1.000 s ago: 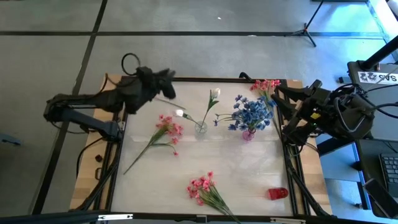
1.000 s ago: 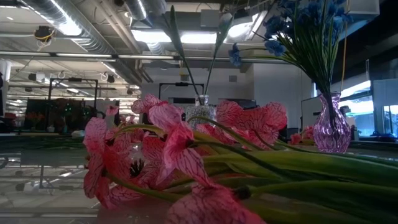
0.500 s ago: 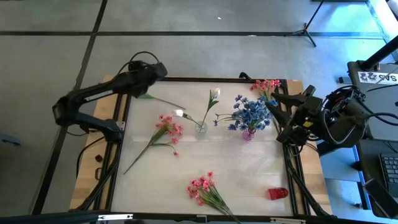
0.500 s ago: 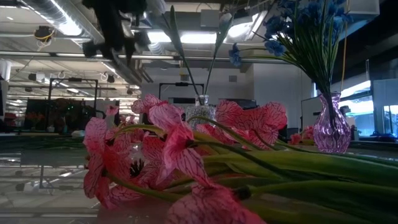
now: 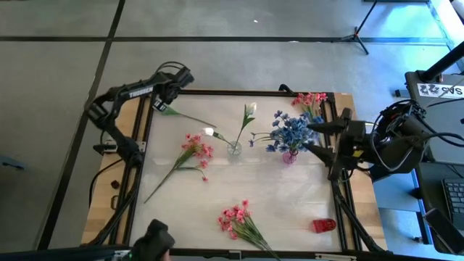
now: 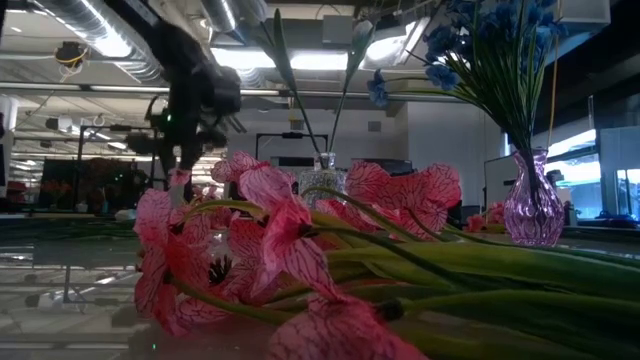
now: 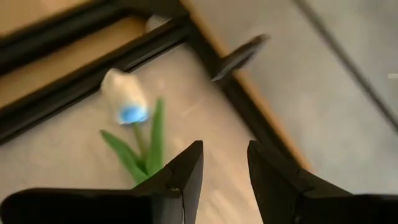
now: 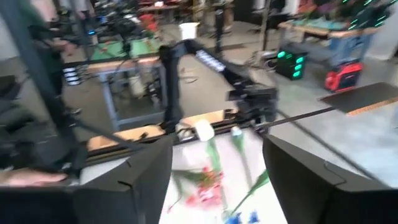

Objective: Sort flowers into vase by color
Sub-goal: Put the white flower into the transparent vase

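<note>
The white desk point(image 5: 290, 196) sits in a black frame on a grey workshop floor. Near its middle a clear glass vase point(image 5: 234, 149) holds 2 white buds point(image 5: 250, 109), and just beside it a purple vase point(image 5: 289, 156) holds the blue blooms point(image 5: 292, 132). A third white bud sprig point(image 5: 185, 115) lies flat near the far left corner. 1 pink sprig point(image 5: 194, 148) lies left of the clear vase, a pink bunch point(image 5: 235, 217) lies near the front edge, and more pink blooms point(image 5: 310, 99) rest at the far right corner. A red object point(image 5: 324, 225) sits at the front right. The left gripper point(image 5: 168, 95) hangs above the far left corner over the loose white bud, jaws spread and empty. The right gripper point(image 5: 319, 138) is just beside the blue blooms, jaws spread wide, pinching nothing.
</note>
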Tool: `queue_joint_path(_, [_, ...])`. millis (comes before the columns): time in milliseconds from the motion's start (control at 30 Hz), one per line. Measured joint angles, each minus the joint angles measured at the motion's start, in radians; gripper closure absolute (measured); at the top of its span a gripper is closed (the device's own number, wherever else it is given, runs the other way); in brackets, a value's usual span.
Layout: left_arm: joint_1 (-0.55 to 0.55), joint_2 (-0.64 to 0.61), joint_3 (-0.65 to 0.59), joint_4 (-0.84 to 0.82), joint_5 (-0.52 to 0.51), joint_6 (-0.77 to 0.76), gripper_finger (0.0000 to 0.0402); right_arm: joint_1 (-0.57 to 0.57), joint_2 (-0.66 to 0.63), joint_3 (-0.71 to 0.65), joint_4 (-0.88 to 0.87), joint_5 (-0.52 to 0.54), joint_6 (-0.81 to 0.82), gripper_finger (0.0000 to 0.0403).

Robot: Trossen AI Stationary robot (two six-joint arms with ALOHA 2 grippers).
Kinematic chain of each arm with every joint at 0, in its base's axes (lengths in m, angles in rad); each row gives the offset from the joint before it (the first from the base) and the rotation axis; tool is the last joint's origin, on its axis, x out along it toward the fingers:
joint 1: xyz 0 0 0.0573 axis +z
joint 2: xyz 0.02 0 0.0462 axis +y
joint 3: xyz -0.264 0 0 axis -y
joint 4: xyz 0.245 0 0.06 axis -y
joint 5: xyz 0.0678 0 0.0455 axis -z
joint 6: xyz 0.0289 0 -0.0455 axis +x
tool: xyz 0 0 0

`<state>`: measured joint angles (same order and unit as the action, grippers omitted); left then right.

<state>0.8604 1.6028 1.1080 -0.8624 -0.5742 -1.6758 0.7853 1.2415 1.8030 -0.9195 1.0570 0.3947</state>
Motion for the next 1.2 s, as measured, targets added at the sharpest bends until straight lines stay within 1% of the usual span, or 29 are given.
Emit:
queue_joint_path(133, [0.066, 0.064, 0.000, -0.016, 0.089, -0.045, 0.0282, 0.000, 0.000, 0.000, -0.016, -0.057, 0.042, 0.0143])
queue_joint_path(233, [0.097, 0.102, 0.000, -0.025, 0.146, -0.059, 0.0282, 0.000, 0.000, 0.000, -0.031, -0.070, 0.055, 0.0141])
queue_joint_path(367, [0.121, 0.130, -0.012, -0.048, 0.234, -0.150, 0.0282, 0.000, 0.000, 0.000, -0.039, -0.080, 0.055, 0.0141])
queue_joint_path(467, [0.133, 0.130, -0.056, 0.014, 0.250, -0.172, 0.0282, 0.000, 0.000, 0.000, -0.054, -0.073, 0.054, 0.0141])
queue_joint_path(600, [0.154, 0.130, -0.122, 0.046, 0.286, -0.186, 0.0282, 0.000, -0.008, 0.000, -0.073, -0.058, 0.054, 0.0141])
queue_joint_path(767, [0.161, 0.124, -0.180, 0.104, 0.280, -0.185, 0.0282, 0.000, -0.028, 0.000, -0.095, -0.019, 0.054, 0.0141])
queue_joint_path(900, [0.161, 0.124, -0.195, 0.116, 0.277, -0.180, 0.0284, 0.000, -0.046, 0.000, -0.099, 0.009, 0.053, 0.0141])
queue_joint_path(1000, [0.161, 0.125, -0.197, 0.117, 0.271, -0.164, 0.0304, 0.000, -0.050, 0.000, -0.103, 0.024, 0.047, 0.0141])
queue_joint_path(1067, [0.161, 0.124, -0.198, 0.116, 0.271, -0.155, 0.0331, 0.000, -0.050, 0.000, -0.106, 0.025, 0.045, 0.0141])
queue_joint_path(1167, [0.148, 0.109, -0.201, 0.113, 0.260, -0.154, 0.0382, 0.000, -0.050, 0.000, -0.112, 0.024, 0.042, 0.0141])
queue_joint_path(1200, [0.142, 0.099, -0.203, 0.118, 0.248, -0.154, 0.0390, 0.000, -0.050, 0.000, -0.117, 0.024, 0.042, 0.0141])
